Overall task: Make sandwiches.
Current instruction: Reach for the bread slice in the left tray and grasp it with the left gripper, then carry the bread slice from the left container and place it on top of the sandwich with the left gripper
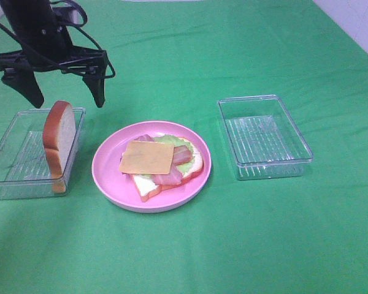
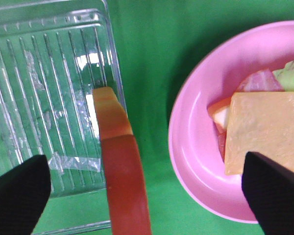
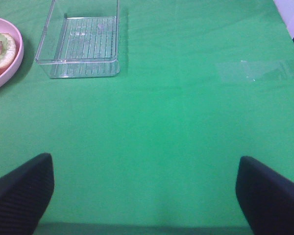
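Observation:
An open sandwich [image 1: 162,162] lies on the round pink plate [image 1: 110,174]: a bread slice, green lettuce, bacon strips and a yellow cheese square [image 1: 146,157] on top. A second bread slice [image 1: 57,142] stands on edge against the right wall of the left clear tray [image 1: 15,153]. My left gripper [image 1: 61,89] hangs open and empty above that slice. In the left wrist view the slice [image 2: 120,161] lies between the open fingers, with the cheese [image 2: 264,134] at the side. My right gripper [image 3: 144,196] is open over bare cloth; it is out of the exterior view.
A second clear tray [image 1: 264,136] stands right of the plate; it also shows in the right wrist view [image 3: 81,41]. Green cloth covers the table. A strip of clear tape [image 3: 257,71] lies on the cloth.

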`<state>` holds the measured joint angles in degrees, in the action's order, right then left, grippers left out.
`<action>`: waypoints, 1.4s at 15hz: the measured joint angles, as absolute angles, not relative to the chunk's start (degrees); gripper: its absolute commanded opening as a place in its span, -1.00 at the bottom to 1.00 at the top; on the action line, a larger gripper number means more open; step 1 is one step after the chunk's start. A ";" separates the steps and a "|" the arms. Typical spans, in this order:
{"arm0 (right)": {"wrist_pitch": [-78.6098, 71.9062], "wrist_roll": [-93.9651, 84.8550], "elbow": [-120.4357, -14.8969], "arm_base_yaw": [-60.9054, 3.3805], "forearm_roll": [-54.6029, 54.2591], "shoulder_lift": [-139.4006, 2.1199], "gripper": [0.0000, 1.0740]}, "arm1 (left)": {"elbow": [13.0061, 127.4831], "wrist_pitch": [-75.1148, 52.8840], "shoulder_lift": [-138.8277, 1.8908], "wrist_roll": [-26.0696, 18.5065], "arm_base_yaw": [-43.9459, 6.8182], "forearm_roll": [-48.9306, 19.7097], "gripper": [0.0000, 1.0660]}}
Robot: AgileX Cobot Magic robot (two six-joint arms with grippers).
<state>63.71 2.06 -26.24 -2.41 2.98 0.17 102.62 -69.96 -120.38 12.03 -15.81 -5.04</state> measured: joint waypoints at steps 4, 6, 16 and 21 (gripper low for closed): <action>63.71 2.06 -26.24 -2.41 2.98 0.17 0.80 | 99.12 -69.96 -123.76 12.03 -15.81 -4.64 0.86; 63.71 2.06 -26.24 -2.41 2.98 0.17 0.80 | 99.01 -69.96 -124.33 11.80 -15.81 -4.47 0.51; 63.71 2.06 -26.24 -2.41 2.98 0.17 0.80 | 99.01 -69.96 -118.54 11.17 -15.81 -3.15 -1.00; 63.71 2.06 -26.24 -2.41 2.98 0.17 0.80 | 99.01 -70.02 -107.89 10.94 -15.81 -4.41 -1.00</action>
